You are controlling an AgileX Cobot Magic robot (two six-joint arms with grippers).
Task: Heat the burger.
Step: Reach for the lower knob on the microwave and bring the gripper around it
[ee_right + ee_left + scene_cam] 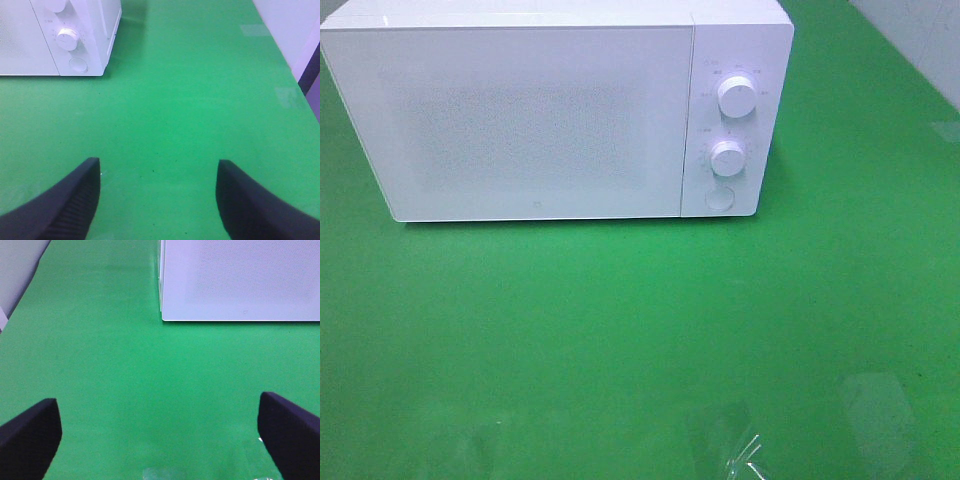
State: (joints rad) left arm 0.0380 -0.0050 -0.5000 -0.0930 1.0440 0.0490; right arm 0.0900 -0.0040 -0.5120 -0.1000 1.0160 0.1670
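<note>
We see a white microwave [540, 120] standing at the far side of the green table [640, 340], left of the middle, with its door [520, 125] shut flat against the front. On the panel at its right end sit two round white knobs, the upper knob [737, 96] above the lower knob [728, 157], with a round button [720, 198] beneath them. We cannot tell where the burger is: no view shows it, and the frosted door lets nothing be made out behind it. Our left gripper [157, 402] is spread wide above bare green surface on the near side of the microwave's left corner, its dark fingers [30, 435] well apart with nothing between them. Our right gripper [157, 164] is also parted, somewhat less widely, over the table to the near right of the microwave, its fingers [65, 205] gripping nothing. Neither gripper touches the microwave.
</note>
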